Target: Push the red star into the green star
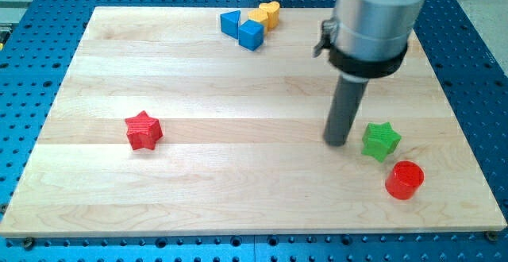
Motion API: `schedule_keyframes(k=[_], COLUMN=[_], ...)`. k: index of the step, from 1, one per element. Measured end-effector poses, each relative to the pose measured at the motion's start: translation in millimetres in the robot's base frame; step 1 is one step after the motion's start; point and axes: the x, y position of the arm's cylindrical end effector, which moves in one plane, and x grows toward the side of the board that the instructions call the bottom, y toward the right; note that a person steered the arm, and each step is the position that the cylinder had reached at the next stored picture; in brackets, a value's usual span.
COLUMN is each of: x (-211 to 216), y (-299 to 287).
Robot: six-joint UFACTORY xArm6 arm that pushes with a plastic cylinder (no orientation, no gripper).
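The red star [144, 130] lies on the wooden board at the view's left, a little below the middle. The green star [381, 140] lies at the view's right, far from the red star. My tip [336, 142] rests on the board just left of the green star, with a small gap between them. The dark rod rises from the tip into the arm's silver cylinder at the view's top right.
A red cylinder [405, 179] sits just below and right of the green star. At the view's top, a blue triangle [230, 22], a blue cube [252, 34], a yellow block [259, 15] and a yellow heart [271, 10] cluster together. The board [238, 198] lies on a blue perforated table.
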Motion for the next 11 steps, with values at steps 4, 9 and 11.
schedule_keyframes(k=[4, 9, 11], x=[63, -28, -56], y=[2, -257, -267])
